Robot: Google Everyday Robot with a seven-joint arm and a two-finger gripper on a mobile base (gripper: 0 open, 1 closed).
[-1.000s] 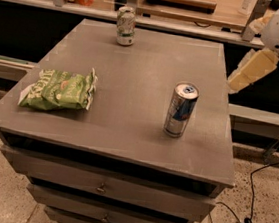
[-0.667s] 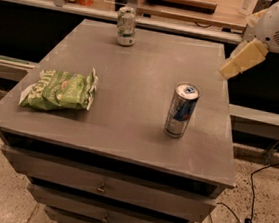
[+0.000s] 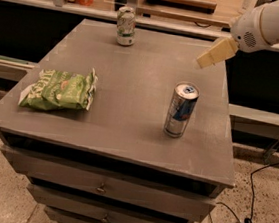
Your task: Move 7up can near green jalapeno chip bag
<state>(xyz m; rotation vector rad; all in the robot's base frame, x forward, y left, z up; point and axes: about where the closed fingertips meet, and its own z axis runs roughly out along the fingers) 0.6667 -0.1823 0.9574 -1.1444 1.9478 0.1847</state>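
The 7up can (image 3: 125,26) stands upright at the far edge of the grey table (image 3: 126,92), left of centre. The green jalapeno chip bag (image 3: 60,90) lies flat near the table's left edge. My gripper (image 3: 209,57) shows as a tan finger on a white arm, hovering above the table's far right part, to the right of the 7up can and well apart from it. It holds nothing that I can see.
A taller slim blue-and-silver can (image 3: 181,109) stands upright right of the table's centre, below the gripper. The table has drawers at the front. A counter with items runs behind it. Cables lie on the floor at the right.
The arm and gripper have moved left, from beyond the table's right edge to above its far right part. The cans and the bag have not moved.
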